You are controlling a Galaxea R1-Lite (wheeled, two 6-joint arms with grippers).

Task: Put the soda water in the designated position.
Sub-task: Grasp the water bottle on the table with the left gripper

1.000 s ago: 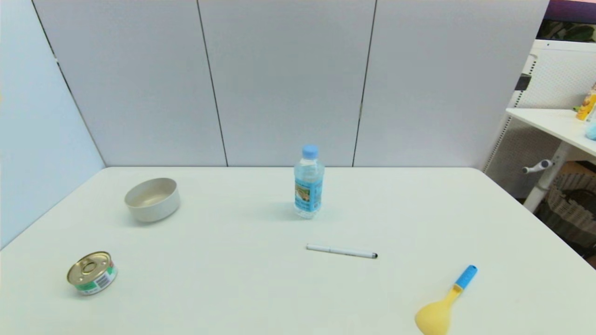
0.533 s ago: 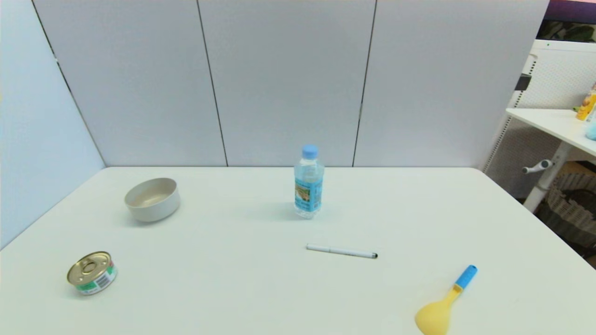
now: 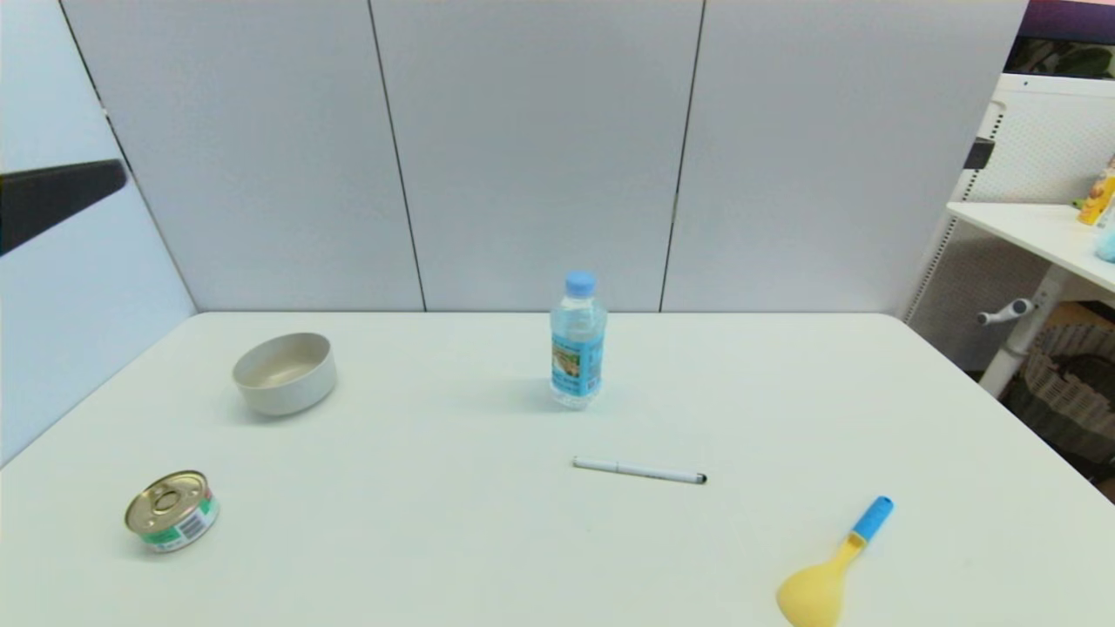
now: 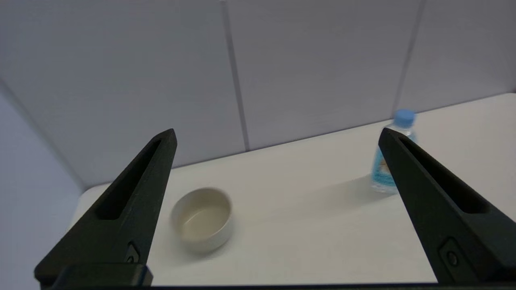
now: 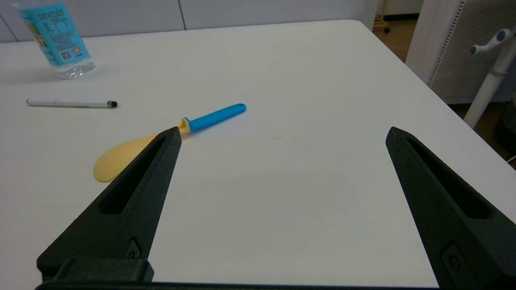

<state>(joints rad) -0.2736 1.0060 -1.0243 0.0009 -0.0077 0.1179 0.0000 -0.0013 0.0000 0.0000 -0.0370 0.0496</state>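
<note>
The left gripper (image 4: 276, 137) hangs high at the table's left side, fingers spread wide and holding nothing. Below it sit a can (image 3: 171, 510) and a bowl (image 3: 285, 373). The soda water (image 3: 577, 341) stands upright mid-table, near the back. To grasp it well, approach level and close around the label. The right gripper (image 5: 282, 135), also spread, hovers near a spoon (image 3: 832, 568).

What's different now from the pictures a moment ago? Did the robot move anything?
One thing is new: a black part of the left arm has come into the head view at the far left edge, above the table. The left pincer is open, holding nothing. The right pincer is open too. The bottle, bowl, can, pen and spoon stayed put.
</note>
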